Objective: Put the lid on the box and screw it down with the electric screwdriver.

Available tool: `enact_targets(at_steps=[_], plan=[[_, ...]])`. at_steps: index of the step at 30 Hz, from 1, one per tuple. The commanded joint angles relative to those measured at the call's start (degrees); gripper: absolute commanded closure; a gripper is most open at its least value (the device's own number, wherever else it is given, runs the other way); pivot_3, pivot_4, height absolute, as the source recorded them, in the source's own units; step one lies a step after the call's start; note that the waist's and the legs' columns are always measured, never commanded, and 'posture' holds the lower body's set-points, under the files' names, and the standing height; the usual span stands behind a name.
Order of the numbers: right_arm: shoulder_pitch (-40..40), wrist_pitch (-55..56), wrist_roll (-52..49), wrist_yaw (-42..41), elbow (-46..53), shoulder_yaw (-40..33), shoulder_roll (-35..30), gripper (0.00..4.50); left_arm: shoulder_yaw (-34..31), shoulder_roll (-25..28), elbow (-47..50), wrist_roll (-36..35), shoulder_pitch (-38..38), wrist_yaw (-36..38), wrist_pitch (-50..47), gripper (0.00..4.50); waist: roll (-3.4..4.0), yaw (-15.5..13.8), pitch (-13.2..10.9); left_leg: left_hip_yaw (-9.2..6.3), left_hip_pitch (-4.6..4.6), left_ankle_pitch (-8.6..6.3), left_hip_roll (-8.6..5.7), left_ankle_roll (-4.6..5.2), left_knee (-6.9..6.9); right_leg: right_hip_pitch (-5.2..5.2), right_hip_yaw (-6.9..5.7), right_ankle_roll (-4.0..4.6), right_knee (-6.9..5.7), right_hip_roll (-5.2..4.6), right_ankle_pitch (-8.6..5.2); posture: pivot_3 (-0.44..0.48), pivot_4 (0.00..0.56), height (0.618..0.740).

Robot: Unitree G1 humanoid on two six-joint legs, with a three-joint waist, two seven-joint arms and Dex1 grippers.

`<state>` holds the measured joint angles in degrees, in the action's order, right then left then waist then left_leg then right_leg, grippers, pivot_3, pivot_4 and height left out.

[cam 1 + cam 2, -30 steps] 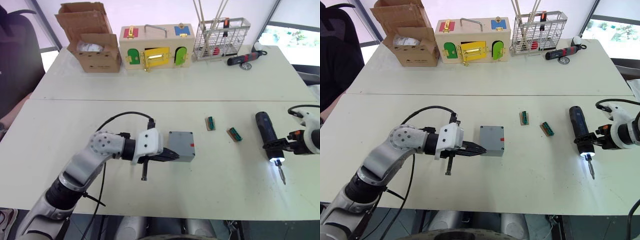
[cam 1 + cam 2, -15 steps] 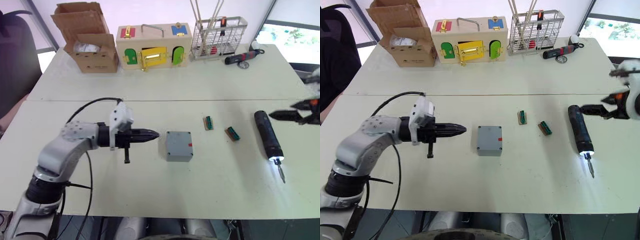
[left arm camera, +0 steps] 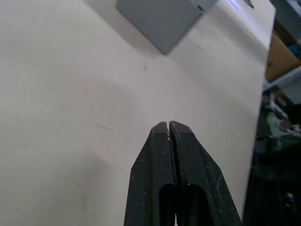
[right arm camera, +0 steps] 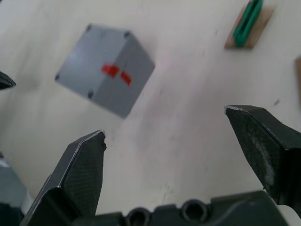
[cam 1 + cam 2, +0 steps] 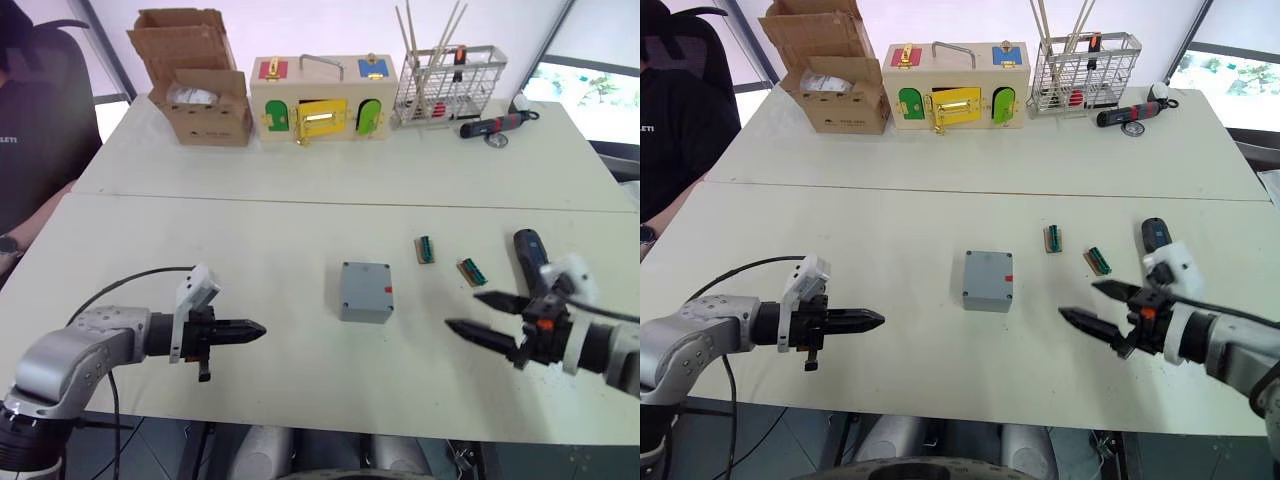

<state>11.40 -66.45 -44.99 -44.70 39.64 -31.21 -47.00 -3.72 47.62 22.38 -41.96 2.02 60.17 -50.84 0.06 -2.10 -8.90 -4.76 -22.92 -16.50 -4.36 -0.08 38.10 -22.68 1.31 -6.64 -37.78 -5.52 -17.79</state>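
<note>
Black fingers are hovering over the tabletop's near edge on both sides: the left gripper (image 5: 250,328), pressed together and empty, is now sitting well back from the box (image 5: 365,291), which it was touching a second ago. The right gripper (image 5: 1095,306) is spreading its fingers wide, holding nothing, having let go of the screwdriver (image 5: 527,252), which is lying behind it near the right edge. Grey and closed, the box is resting mid-table between the two grippers, its lid (image 4: 92,61) already on with screws showing at the corners. The left arm pulling away is suggesting the fastening is likely finished. Two green connectors (image 5: 424,249) are lying just beyond. Along the far edge are standing a cardboard box (image 5: 196,78), a wooden box (image 5: 320,99) and a wire rack (image 5: 447,72).
</note>
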Motion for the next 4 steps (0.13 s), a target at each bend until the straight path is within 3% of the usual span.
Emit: enact_targets(at_steps=[1,4], plan=[[1.9,4.0,1.8,-1.4,1.2,4.9,-2.2,0.03,-2.2,1.5,0.4,-1.5,-0.6,0.6,-0.3,4.50,0.00,0.0,0.0,0.00,0.01,0.00,0.00,0.00,-0.01,0.00,0.00,0.00,0.00,0.00,0.00,0.000,0.150,0.740],[1.9,7.8,5.7,-0.9,-0.2,10.8,-3.6,0.03,-2.8,1.9,0.3,-2.1,-0.7,0.4,-0.7,4.50,0.00,0.1,0.0,0.00,0.00,0.00,0.01,0.01,-0.02,0.00,-0.01,0.00,0.02,0.01,0.00,0.000,0.150,0.740]])
